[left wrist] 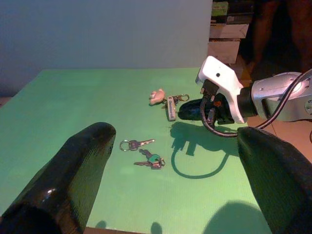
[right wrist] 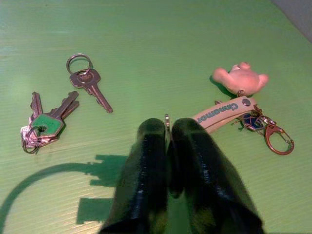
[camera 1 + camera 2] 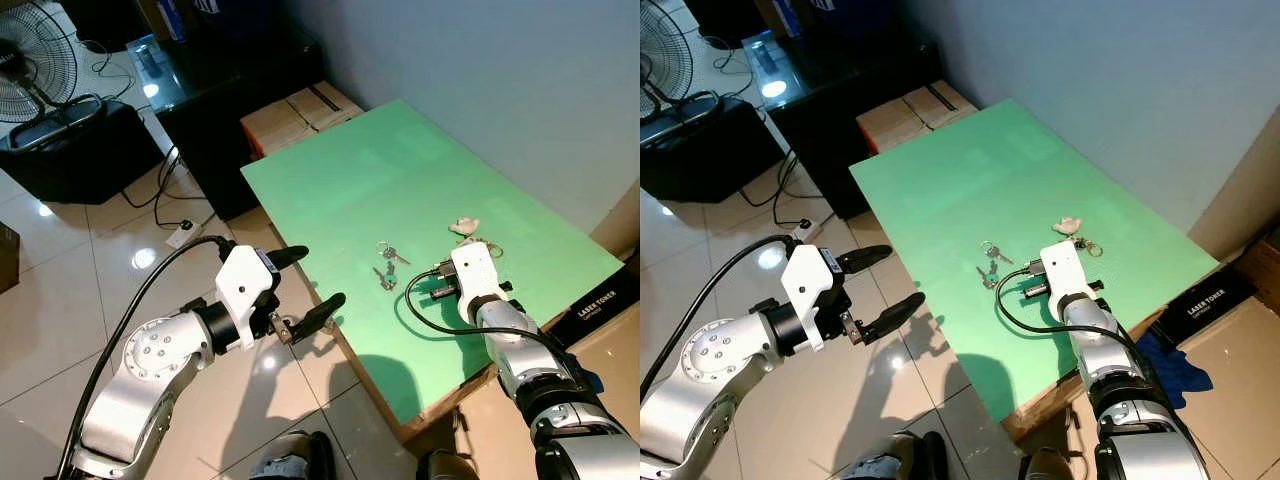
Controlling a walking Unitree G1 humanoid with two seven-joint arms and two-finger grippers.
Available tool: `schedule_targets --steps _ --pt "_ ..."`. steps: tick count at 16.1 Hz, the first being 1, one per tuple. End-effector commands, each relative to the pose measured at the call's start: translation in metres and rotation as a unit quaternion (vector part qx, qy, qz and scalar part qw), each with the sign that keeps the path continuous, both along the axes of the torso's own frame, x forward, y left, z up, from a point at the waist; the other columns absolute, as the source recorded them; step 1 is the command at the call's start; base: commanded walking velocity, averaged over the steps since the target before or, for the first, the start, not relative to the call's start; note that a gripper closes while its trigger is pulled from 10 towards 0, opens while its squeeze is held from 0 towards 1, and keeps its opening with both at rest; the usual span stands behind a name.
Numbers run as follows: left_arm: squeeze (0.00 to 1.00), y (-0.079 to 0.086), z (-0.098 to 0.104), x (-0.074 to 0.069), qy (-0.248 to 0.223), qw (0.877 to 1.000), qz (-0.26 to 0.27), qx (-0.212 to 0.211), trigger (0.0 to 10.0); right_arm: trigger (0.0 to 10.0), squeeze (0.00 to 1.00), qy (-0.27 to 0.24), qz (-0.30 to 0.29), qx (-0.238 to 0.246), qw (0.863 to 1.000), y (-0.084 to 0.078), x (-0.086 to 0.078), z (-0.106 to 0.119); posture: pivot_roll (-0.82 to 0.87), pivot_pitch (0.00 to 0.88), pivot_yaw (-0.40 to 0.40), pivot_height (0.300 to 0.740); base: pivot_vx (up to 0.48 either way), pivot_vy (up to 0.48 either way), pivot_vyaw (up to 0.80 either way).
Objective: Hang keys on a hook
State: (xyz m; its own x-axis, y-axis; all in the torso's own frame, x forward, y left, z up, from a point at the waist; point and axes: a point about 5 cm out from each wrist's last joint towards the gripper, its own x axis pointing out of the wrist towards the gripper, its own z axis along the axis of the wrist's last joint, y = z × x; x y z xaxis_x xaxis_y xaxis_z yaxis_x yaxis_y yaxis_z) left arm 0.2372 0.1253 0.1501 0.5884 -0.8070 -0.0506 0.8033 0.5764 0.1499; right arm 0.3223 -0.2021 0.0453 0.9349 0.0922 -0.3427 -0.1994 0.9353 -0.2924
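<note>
On the green table (image 3: 330, 190) lie a single key on a ring (image 2: 87, 80) and a bunch of keys with a green cap (image 2: 44, 124). Beside them lies a keychain with a beige lettered strap (image 2: 219, 112), a pink figure (image 2: 241, 78) and a red carabiner (image 2: 278, 139). My right gripper (image 2: 168, 126) hovers low over the table, shut, with a small metal piece at the strap's end pinched between its tips. My left gripper (image 3: 320, 277) hangs open over the floor, just off the table's left edge, holding nothing.
A pale wall runs behind the table. Cardboard boxes (image 3: 300, 115) and a black glass-topped cabinet (image 3: 200, 80) stand past the far corner. A fan (image 3: 30, 60), a black case (image 3: 70, 140) and a power strip with cables (image 3: 183, 232) are on the tiled floor.
</note>
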Motion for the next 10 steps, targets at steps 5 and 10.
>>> schedule_targets --steps 5,10 --pt "0.00 0.0051 0.0005 -0.0010 0.000 1.000 0.005 0.001 10.0 10.0 1.00 -0.001 0.003 0.008 1.000 0.0027 0.0001 0.0002 0.10 0.142 0.163 0.740 0.000 0.000 0.00" --pt "0.00 0.0062 0.0009 -0.0016 -0.001 1.000 0.011 0.001 10.0 10.0 1.00 0.018 0.013 0.013 1.000 0.0080 -0.0032 -0.0057 0.10 0.143 0.154 0.740 0.000 0.000 0.00"
